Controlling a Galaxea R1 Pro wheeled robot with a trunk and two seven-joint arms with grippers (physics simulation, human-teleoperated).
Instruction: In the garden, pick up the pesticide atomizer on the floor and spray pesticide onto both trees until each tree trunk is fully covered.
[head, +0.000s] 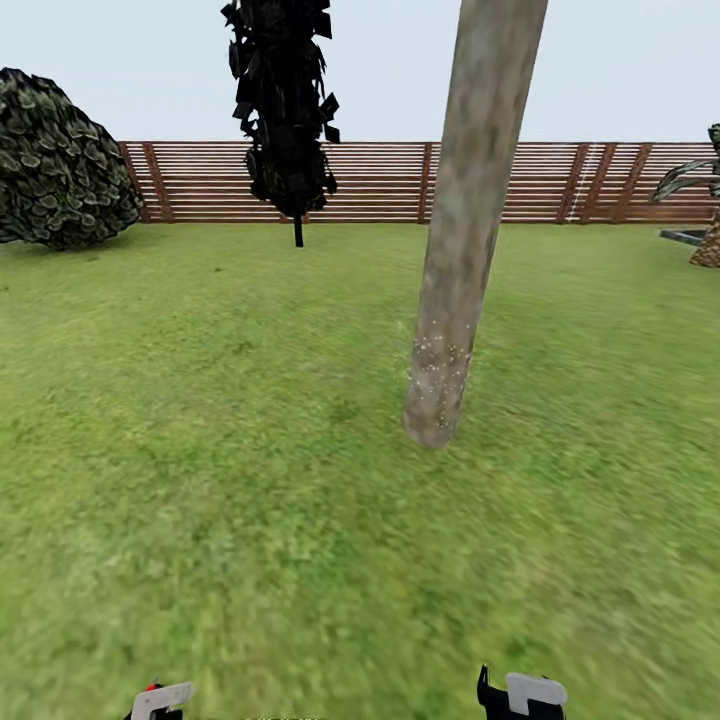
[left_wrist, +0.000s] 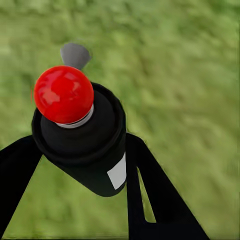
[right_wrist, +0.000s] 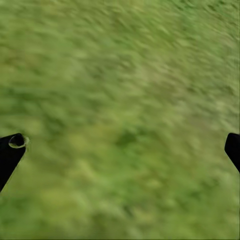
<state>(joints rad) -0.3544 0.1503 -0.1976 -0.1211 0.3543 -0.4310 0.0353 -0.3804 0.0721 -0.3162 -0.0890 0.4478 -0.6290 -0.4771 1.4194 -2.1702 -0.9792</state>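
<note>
One thick, pale mottled tree trunk (head: 462, 250) leans up from the lawn ahead, a little right of centre. Tiny whitish pesticide specks (head: 440, 362) dot its lower part. The second tree is out of view. The pesticide atomizer (left_wrist: 63, 94), a black body with a bright red round tip, sits between the dark fingers of my left gripper (left_wrist: 80, 165), which is shut on it. In the head view the left gripper (head: 160, 700) is at the bottom edge with a red dot beside it. My right gripper (head: 525, 695) hangs over bare grass, and its fingertips (right_wrist: 11, 149) stand wide apart, open.
A slim dark cypress-like tree (head: 285, 100) stands far back left of the trunk, with a round bush (head: 60, 165) at the far left. A brown slat fence (head: 400, 180) closes the lawn behind. A palm-like plant (head: 705, 215) is at the right edge.
</note>
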